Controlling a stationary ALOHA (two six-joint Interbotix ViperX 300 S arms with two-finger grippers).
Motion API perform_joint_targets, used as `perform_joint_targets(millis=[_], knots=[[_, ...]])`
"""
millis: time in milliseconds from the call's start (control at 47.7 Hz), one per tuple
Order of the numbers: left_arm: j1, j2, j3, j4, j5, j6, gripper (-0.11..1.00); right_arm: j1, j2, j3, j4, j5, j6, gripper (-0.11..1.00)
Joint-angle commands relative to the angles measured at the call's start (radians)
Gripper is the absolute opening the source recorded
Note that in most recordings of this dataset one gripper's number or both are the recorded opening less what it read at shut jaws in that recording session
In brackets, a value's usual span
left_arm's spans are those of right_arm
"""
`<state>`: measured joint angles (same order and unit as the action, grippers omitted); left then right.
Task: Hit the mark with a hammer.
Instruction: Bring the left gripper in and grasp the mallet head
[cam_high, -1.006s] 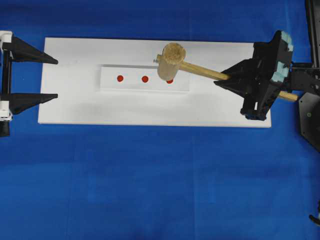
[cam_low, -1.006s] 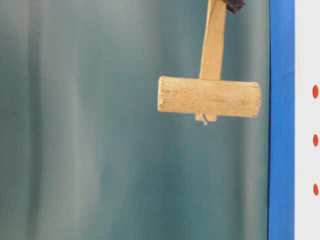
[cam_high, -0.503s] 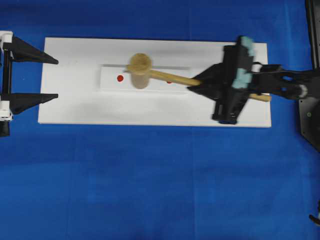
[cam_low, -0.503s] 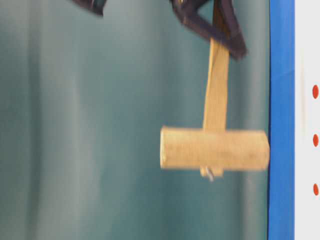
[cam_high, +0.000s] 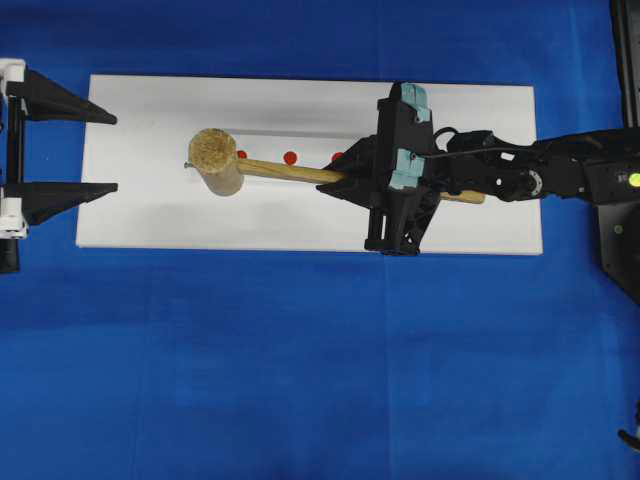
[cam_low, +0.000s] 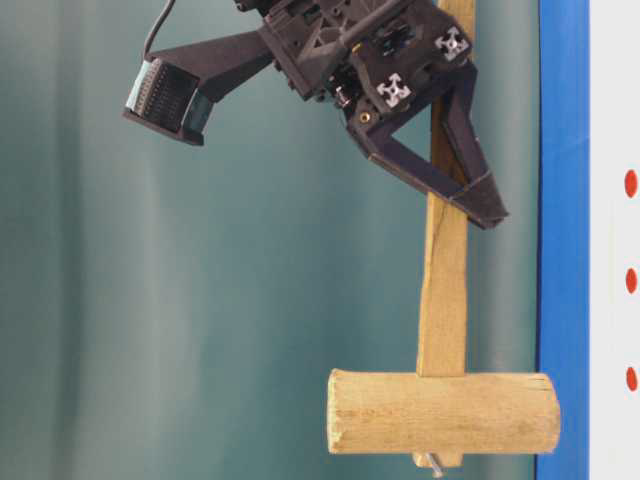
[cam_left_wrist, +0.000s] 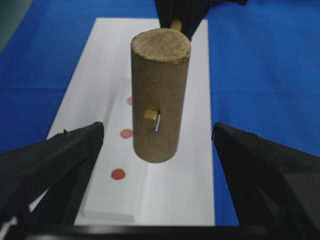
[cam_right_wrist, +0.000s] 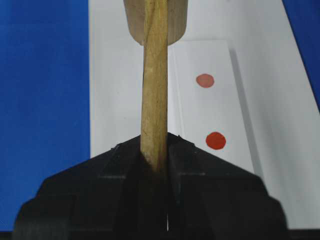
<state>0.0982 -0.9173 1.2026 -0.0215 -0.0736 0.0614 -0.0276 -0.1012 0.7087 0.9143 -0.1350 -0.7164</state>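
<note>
Right claw (cam_high: 335, 180) clamped tight on the flat handle of the hammer (cam_high: 245, 168), gripping about midway along it, with the butt end sticking out behind the wrist. Left claw (cam_high: 110, 155) spread wide and empty, parked at the far end of the white board (cam_high: 300, 225), well apart from the hammer head.

Compared with a second ago: right arm stretched out much further across the board, carrying the hammer along. Head then over the red mark (cam_high: 338, 157) nearest to the right claw; half a second ago over the middle mark (cam_high: 290, 157); now out ahead of the right claw at the farthest mark (cam_high: 241, 154), just beside it and partly covering it from above. In the table-level view, head now close to the blue tabletop (cam_low: 562, 200) edge; contact with the raised white block (cam_left_wrist: 127, 165) not possible to confirm. From the left wrist view, head hanging a little above the surface, to the side of the row of marks.

Meaning for the task, as a judgement: a sweep along the row, probably lining up on the last mark; strike itself likely not yet landed
</note>
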Motion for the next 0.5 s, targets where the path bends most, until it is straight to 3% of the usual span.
perform_joint_targets(millis=[0, 230, 482], knots=[[0.008, 0.028, -0.008, -0.002, -0.038, -0.002, 0.89, -0.002, -0.014, -0.028, -0.003, -0.005, -0.002, 0.02], [0.008, 0.16, -0.025, -0.002, -0.199, -0.002, 0.89, -0.003, -0.014, -0.028, -0.003, -0.005, -0.002, 0.02], [0.008, 0.371, -0.11, -0.002, -0.273, -0.005, 0.9, -0.003, -0.014, -0.026, -0.003, -0.003, -0.002, 0.02]])
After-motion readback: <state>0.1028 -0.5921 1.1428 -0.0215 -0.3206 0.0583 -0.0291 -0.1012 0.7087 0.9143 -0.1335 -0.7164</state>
